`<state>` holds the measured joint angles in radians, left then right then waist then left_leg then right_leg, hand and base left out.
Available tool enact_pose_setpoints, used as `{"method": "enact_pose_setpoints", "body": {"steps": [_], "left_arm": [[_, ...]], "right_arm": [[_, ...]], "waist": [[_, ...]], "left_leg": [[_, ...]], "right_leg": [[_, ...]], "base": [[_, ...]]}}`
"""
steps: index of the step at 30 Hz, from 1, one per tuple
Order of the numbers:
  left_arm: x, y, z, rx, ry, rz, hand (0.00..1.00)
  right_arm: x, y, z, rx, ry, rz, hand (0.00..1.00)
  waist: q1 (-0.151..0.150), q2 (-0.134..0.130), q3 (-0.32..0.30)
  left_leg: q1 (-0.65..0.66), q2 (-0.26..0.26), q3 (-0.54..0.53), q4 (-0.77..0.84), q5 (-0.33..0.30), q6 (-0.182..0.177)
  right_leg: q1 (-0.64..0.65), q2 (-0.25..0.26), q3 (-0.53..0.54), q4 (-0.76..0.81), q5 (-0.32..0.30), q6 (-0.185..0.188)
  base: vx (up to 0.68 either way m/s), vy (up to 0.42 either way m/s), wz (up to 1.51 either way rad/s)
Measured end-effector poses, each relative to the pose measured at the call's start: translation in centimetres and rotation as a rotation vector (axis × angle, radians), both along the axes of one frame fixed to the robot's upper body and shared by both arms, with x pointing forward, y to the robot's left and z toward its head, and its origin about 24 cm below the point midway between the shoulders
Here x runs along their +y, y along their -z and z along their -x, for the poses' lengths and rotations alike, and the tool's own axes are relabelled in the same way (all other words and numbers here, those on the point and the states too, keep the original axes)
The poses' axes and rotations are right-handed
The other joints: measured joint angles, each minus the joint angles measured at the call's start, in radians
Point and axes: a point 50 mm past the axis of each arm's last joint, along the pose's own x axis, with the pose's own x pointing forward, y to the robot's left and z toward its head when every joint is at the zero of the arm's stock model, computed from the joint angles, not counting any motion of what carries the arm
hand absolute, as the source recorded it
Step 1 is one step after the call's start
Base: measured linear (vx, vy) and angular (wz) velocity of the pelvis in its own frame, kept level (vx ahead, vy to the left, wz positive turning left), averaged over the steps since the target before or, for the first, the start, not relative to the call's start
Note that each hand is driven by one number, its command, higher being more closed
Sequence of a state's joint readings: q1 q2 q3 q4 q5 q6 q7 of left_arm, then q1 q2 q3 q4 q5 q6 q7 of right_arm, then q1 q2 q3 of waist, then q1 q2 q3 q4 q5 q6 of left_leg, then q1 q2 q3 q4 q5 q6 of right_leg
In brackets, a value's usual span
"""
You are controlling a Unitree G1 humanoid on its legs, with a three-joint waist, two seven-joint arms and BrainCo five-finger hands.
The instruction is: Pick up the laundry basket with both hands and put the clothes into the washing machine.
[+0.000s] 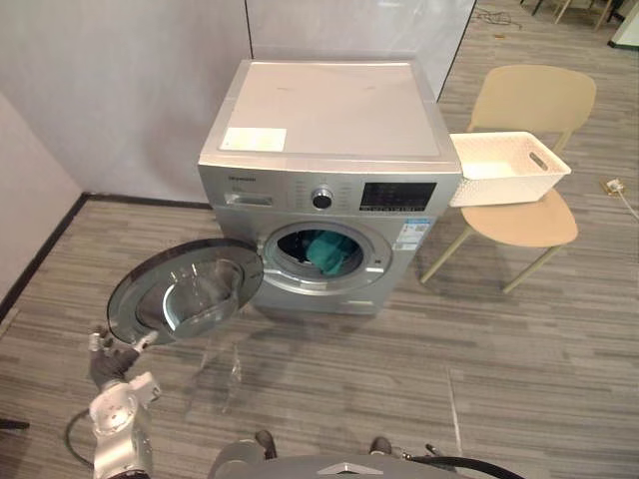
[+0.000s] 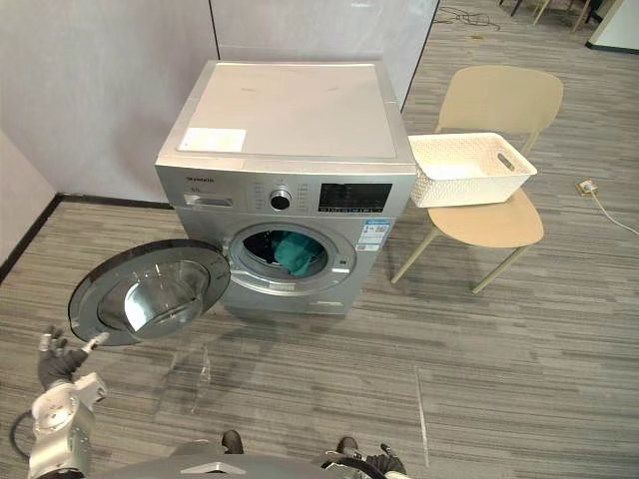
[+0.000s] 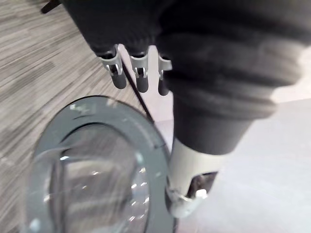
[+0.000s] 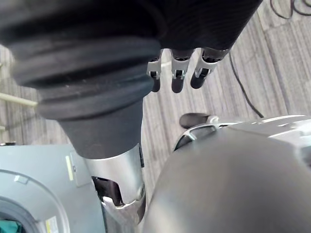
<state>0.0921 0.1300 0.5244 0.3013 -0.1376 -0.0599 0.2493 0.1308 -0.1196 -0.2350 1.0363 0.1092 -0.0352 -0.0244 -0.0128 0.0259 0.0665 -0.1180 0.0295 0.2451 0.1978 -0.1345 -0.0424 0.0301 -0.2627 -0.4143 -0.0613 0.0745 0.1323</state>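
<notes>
Two head views take in the whole scene: a silver front-loading washing machine [image 1: 329,120] stands against a pale wall, its round glass door [image 1: 185,289] swung wide toward the robot's left, and a teal garment [image 1: 324,249] lies bunched inside the drum. To the machine's right a white woven laundry basket [image 1: 504,185] sits on the seat of a beige chair [image 1: 534,95], its near end against the machine's side and its white bottom showing bare. Low at the left of these views the left hand [image 1: 112,354] hangs just beside the door's lower rim, over the grey plank floor [image 1: 479,339]. The left wrist view adds the close detail: its fingers [image 3: 141,77] hang straight and apart with nothing between them, and its thumb [image 3: 187,194] is close to the door's grey rim, though I cannot tell whether it touches. The right hand [image 4: 178,77] appears in the right wrist view, fingers relaxed and spread from the thumb, grasping nothing, with floor planks past them. That view also catches a corner of the machine's front panel and a sliver of the teal garment in the drum.
</notes>
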Motion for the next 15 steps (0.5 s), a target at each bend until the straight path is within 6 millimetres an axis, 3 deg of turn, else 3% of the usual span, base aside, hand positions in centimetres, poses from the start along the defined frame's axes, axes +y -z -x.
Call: {"method": "enact_pose_setpoints", "body": {"steps": [1, 2, 5, 7, 8, 10, 12, 15], "left_arm": [[2.3, -2.9, -1.6, -0.057, -0.033, -0.107, 0.0], [2.7, -3.5, -2.0, -0.069, -0.035, -0.129, 0.0], [6.7, -11.1, -7.1, -0.16, -0.078, -0.354, 0.0], [9.0, -17.5, -10.1, -0.194, -0.127, -0.482, 0.0], [9.2, -19.0, -10.7, -0.197, -0.129, -0.512, 0.0], [9.7, -24.1, -12.6, -0.203, -0.138, -0.598, 0.0], [10.0, -27.4, -13.4, -0.182, -0.151, -0.651, 0.0], [10.6, -29.7, -13.6, -0.136, -0.167, -0.665, 0.0]], "right_arm": [[0.1, -0.1, -0.5, -0.007, -0.03, 0.004, 0.0], [0.1, -0.1, -0.6, -0.009, -0.038, 0.004, 0.0], [0.5, -0.9, -3.0, -0.072, -0.158, 0.032, 0.0], [2.1, -1.5, -5.7, -0.154, -0.237, 0.007, 0.0], [2.3, -1.8, -6.2, -0.174, -0.246, 0.004, 0.0], [3.0, -2.5, -8.0, -0.235, -0.291, 0.008, 0.0], [3.5, -3.2, -9.4, -0.289, -0.322, 0.014, 0.0], [4.3, -3.7, -10.3, -0.324, -0.352, 0.003, 0.0]], "waist": [[0.001, -0.013, -0.011], [0.002, -0.013, -0.011], [0.007, -0.019, -0.005], [0.003, -0.055, 0.021], [0.001, -0.066, 0.029], [-0.009, -0.109, 0.056], [-0.021, -0.148, 0.098], [-0.017, -0.191, 0.161]], "left_leg": [[-0.011, -0.004, 0.001, -0.036, 0.027, 0.008], [-0.014, -0.004, 0.001, -0.042, 0.037, 0.012], [-0.08, 0.003, -0.005, -0.066, 0.082, 0.02], [-0.092, 0.022, 0.002, -0.079, 0.088, 0.013], [-0.098, 0.028, 0.003, -0.081, 0.09, 0.01], [-0.14, 0.048, 0.003, -0.085, 0.104, 0.007], [-0.174, 0.063, 0.006, -0.085, 0.112, 0.005], [-0.212, 0.092, 0.01, -0.077, 0.117, 0.0]], "right_leg": [[-0.023, 0.001, -0.005, -0.006, 0.009, 0.005], [-0.029, 0.002, -0.006, -0.006, 0.012, 0.004], [-0.092, 0.02, -0.012, -0.019, 0.022, -0.009], [-0.121, 0.039, -0.007, -0.019, 0.027, -0.016], [-0.13, 0.045, -0.006, -0.019, 0.031, -0.022], [-0.182, 0.064, -0.005, -0.02, 0.053, -0.052], [-0.222, 0.078, 0.006, -0.02, 0.069, -0.073], [-0.265, 0.102, 0.022, -0.02, 0.098, -0.087]], "base": [[0.14, -0.035, 0.03], [0.14, -0.064, 0.15], [0.09, -0.075, 0.1], [0.04, -0.082, -0.2], [-0.02, -0.061, -0.25], [-0.05, -0.046, -0.19], [-0.04, -0.017, -0.13], [-0.05, 0.003, -0.17]]}}
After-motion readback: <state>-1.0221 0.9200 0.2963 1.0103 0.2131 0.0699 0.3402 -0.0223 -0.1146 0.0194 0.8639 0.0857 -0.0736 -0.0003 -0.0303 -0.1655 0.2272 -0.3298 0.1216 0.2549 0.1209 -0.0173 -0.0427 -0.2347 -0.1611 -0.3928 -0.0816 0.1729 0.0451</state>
